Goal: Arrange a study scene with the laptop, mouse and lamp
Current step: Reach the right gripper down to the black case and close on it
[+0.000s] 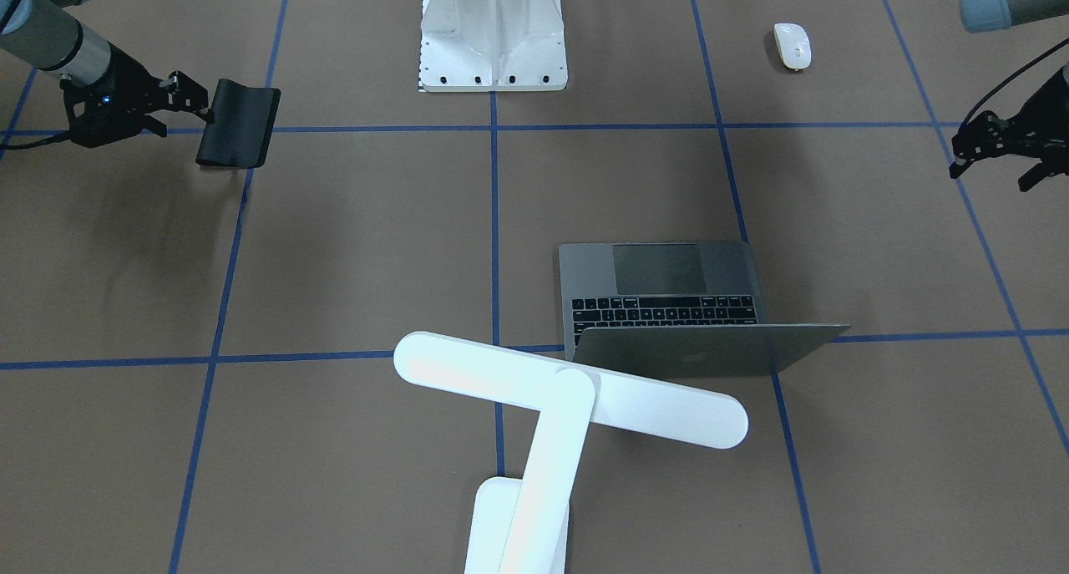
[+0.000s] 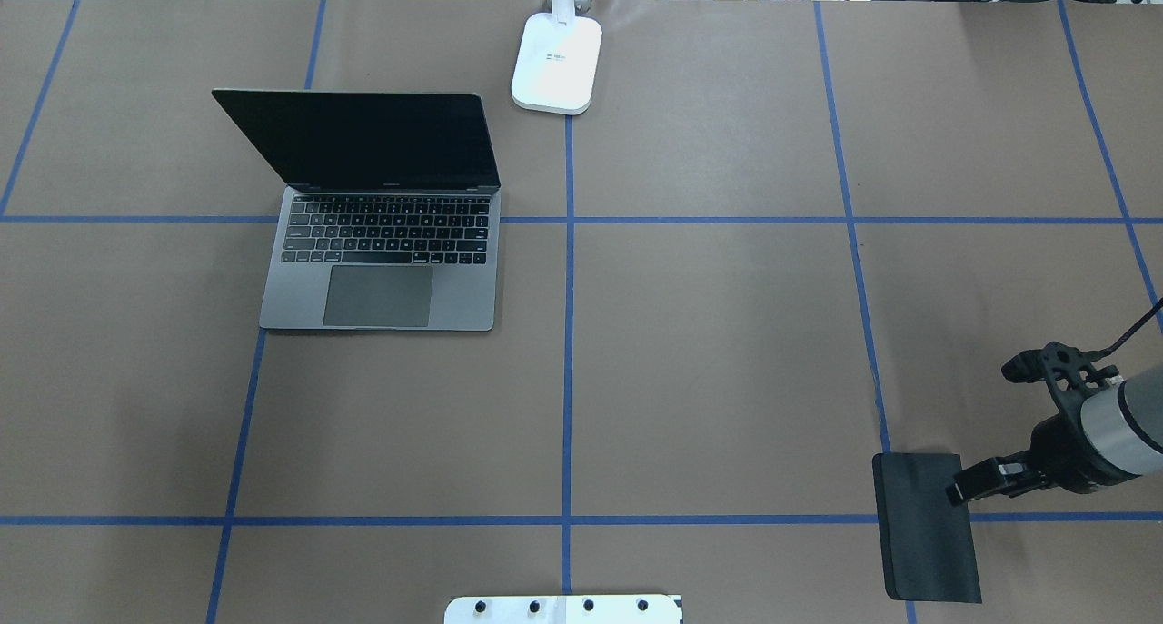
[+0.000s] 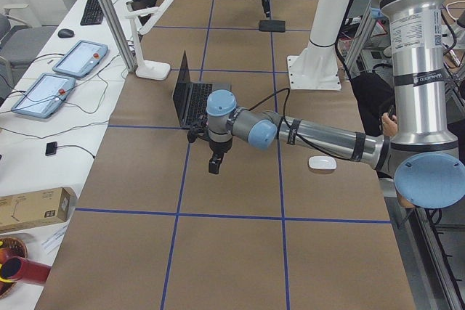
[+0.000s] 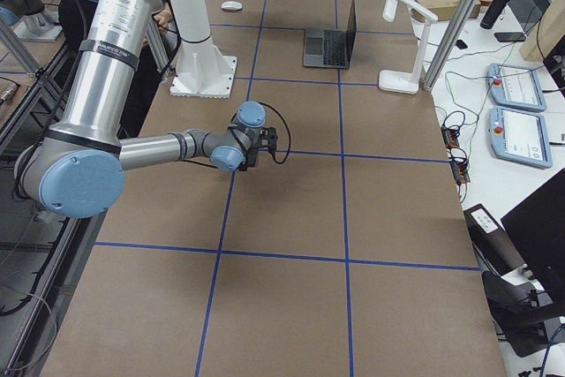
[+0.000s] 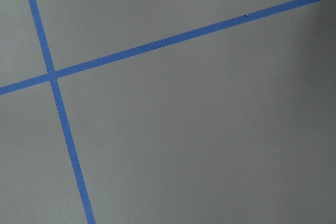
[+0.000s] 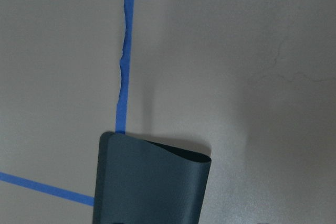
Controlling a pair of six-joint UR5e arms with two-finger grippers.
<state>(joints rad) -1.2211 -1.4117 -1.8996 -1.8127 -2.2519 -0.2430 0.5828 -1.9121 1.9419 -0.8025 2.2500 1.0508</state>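
Note:
The space-grey laptop stands open on the table, also in the overhead view. The white lamp stands beside it, its base at the table's far edge. The white mouse lies on the robot's left side near the pedestal. My right gripper is open over one edge of a black mouse pad, which curls up there; it also shows in the overhead view and the right wrist view. My left gripper hangs open and empty over bare table.
The white ribbed pedestal stands at the robot's side of the table. Blue tape lines mark a grid on the brown table. Tablets and a keyboard lie on a side desk beyond the far edge.

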